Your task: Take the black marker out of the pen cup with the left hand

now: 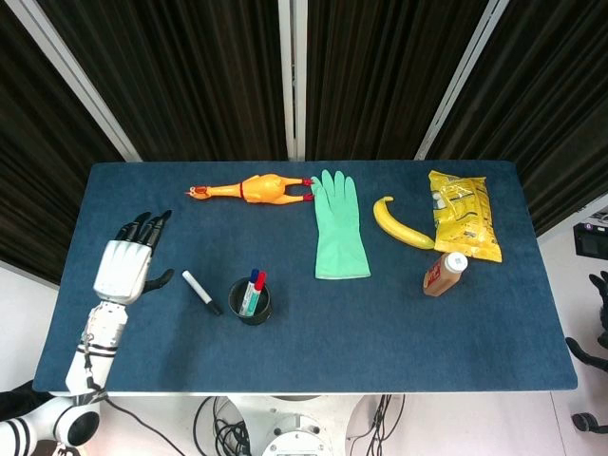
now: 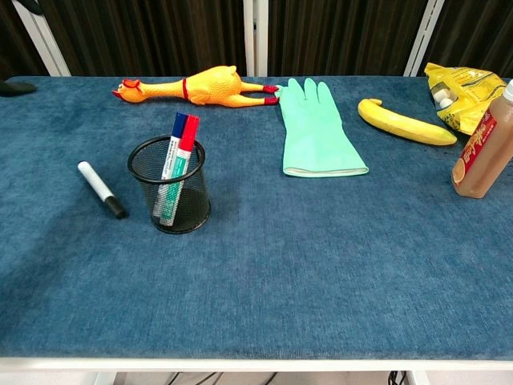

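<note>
Black marker (image 1: 201,293) lies flat on the blue table (image 1: 313,342), out of the pen cup (image 1: 250,301) and just to that cup's left, between the cup and the left hand (image 1: 123,269); its white end points toward the hand and its dark cap toward the cup, and nothing touches it; in the chest view the marker (image 2: 102,189) lies slanted on the cloth, close beside the mesh wall of the cup (image 2: 170,184) but apart from it; the left hand is raised well over the table's left edge with its fingers spread and stretched away from the robot, the thumb out toward the marker, holding nothing; the right hand shows in neither view; the cup, on the far side of the marker from the hand, holds a blue-capped marker (image 1: 251,281) and a red-capped marker (image 1: 259,281), both leaning upright inside it; farther from the hand and well to its right a brown bottle (image 1: 444,275) with a white cap stands on the cloth; beyond the cup a green rubber glove (image 1: 337,226) lies flat, fingers pointing to the back; a yellow banana (image 1: 399,223) and a yellow snack bag (image 1: 463,215) lie right of the glove; a rubber chicken (image 1: 252,189) lies along the back edge, touching the glove's fingertips.
</note>
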`<action>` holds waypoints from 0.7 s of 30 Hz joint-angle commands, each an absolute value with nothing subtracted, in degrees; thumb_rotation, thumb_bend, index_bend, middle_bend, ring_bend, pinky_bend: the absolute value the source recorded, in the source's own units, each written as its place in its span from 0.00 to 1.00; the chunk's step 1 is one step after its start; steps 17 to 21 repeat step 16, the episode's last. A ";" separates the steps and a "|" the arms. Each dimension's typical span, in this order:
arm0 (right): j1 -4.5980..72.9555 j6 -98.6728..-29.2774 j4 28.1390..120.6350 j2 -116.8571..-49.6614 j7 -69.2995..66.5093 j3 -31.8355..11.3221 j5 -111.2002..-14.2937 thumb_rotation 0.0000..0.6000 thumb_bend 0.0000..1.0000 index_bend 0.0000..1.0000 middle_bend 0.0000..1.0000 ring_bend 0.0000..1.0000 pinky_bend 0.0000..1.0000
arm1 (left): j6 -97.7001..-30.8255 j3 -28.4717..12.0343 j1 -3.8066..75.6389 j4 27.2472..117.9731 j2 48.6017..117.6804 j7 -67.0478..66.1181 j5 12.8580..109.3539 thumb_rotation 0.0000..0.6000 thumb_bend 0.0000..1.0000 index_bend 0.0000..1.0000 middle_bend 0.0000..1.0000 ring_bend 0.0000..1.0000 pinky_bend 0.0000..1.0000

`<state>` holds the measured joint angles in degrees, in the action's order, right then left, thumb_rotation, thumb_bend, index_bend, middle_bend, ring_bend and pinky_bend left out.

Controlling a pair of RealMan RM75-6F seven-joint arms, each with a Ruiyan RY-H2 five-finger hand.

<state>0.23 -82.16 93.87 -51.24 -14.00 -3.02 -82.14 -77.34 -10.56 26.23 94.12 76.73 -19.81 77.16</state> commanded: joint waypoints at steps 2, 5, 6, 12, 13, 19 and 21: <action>0.17 -82.91 93.70 -51.74 -13.64 -3.15 -82.66 1.00 0.18 0.00 0.00 0.00 0.00 | -79.94 -7.75 22.31 96.47 72.06 -17.32 79.12 1.00 0.18 0.01 0.09 0.02 0.16; 0.21 -83.81 93.36 -52.65 -13.13 -3.15 -83.75 1.00 0.18 0.00 0.00 0.00 0.00 | -79.35 -4.54 19.91 96.85 68.35 -14.20 80.39 1.00 0.18 0.01 0.03 0.00 0.09; 0.24 -84.15 93.16 -53.05 -12.95 -3.14 -84.20 1.00 0.18 0.00 0.00 0.00 0.00 | -79.63 -3.82 19.04 96.84 67.68 -13.89 80.32 1.00 0.18 0.01 0.01 0.00 0.08; 0.66 -85.03 91.92 -55.94 -12.05 -3.11 -85.75 1.00 0.18 0.00 0.00 0.00 0.00 | -83.36 -1.27 13.91 95.80 66.53 -10.46 80.41 1.00 0.18 0.01 0.00 0.00 0.03; 0.74 -85.07 91.79 -56.30 -11.88 -3.14 -85.83 1.00 0.18 0.00 0.00 0.00 0.00 | -83.90 -1.05 13.37 95.50 66.58 -10.06 80.71 1.00 0.18 0.01 0.00 0.00 0.03; 0.94 -85.47 91.41 -57.22 -11.42 -3.23 -86.36 1.00 0.18 0.00 0.00 0.00 0.00 | -84.66 -0.25 12.10 94.48 66.87 -9.36 81.56 1.00 0.18 0.01 0.00 0.00 0.02; 0.94 -85.47 91.41 -57.22 -11.42 -3.23 -86.36 1.00 0.18 0.00 0.00 0.00 0.00 | -84.66 -0.25 12.10 94.48 66.87 -9.36 81.56 1.00 0.18 0.01 0.00 0.00 0.02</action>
